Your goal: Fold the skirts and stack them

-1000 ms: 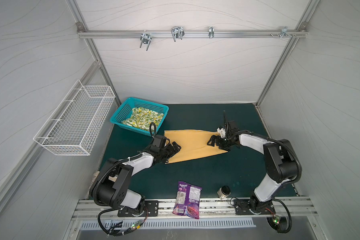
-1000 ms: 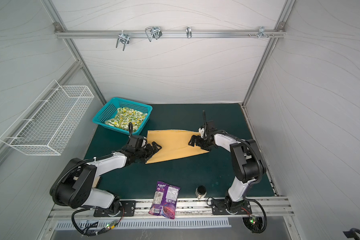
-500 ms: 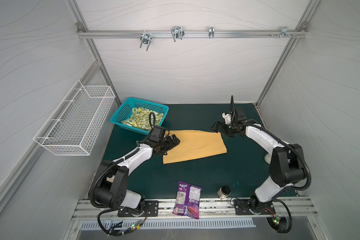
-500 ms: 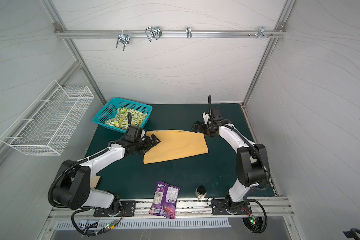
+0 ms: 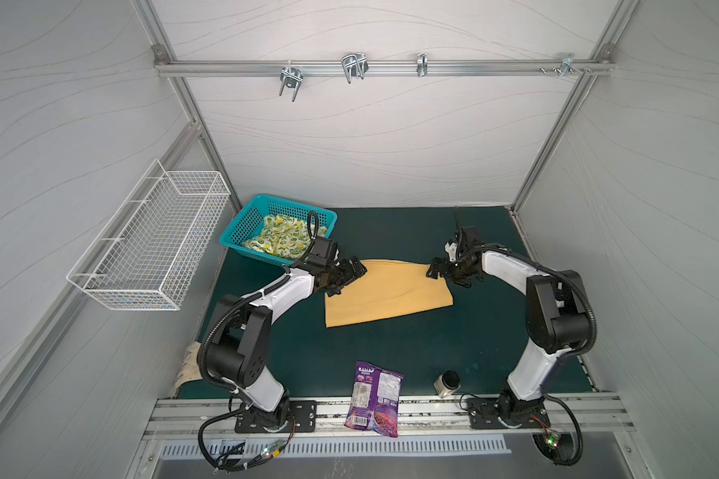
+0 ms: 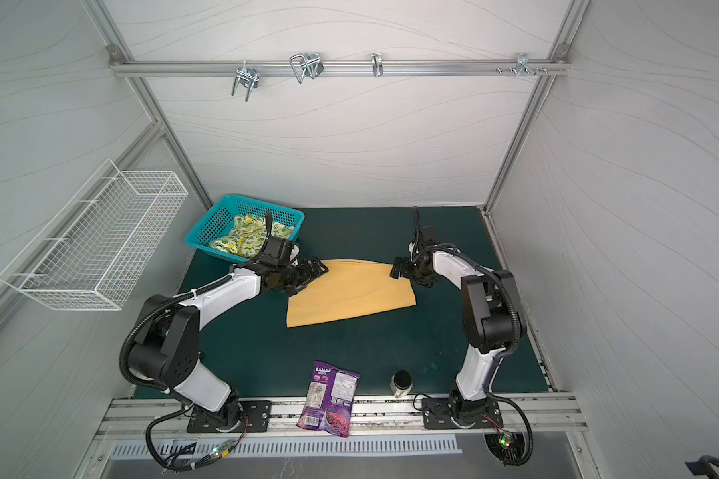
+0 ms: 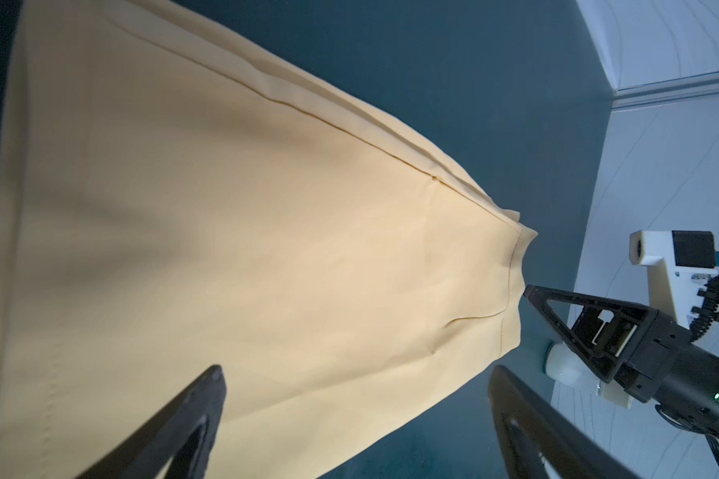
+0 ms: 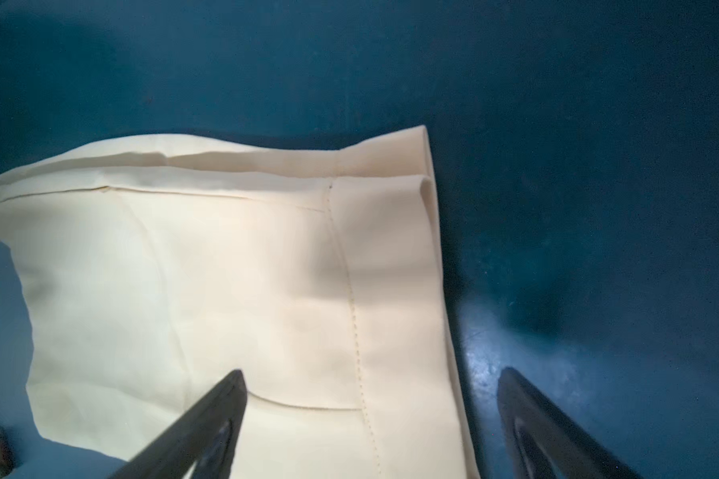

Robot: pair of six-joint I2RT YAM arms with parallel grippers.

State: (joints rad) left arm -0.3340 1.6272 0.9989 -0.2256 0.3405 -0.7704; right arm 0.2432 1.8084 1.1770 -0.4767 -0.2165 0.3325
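Mustard skirt [image 5: 387, 292] lies flat on the green worktop [image 5: 391, 356], about mid-field. Its layers are slightly offset along the far edge. Lemon-print skirt [image 5: 281, 239] sits bunched in the teal basket [image 5: 235, 232] at the back left.

Left gripper [image 5: 354, 270] is at the mustard skirt's far left corner, jaws wide apart, nothing held. Right gripper [image 5: 436, 270] is at the far right corner, jaws likewise apart and empty. In the right wrist view one finger [image 8: 221, 398] is over cloth and the other over bare mat, straddling the side edge.

Judgement: you are set to pinch both far corners for a fold.
- Catch every layer at each corner.
- Close both sides together and lift evenly.
- Carry the edge straight to the near hem so it lands square.
- Keep clear of the snack bag [image 5: 376, 398] in front.
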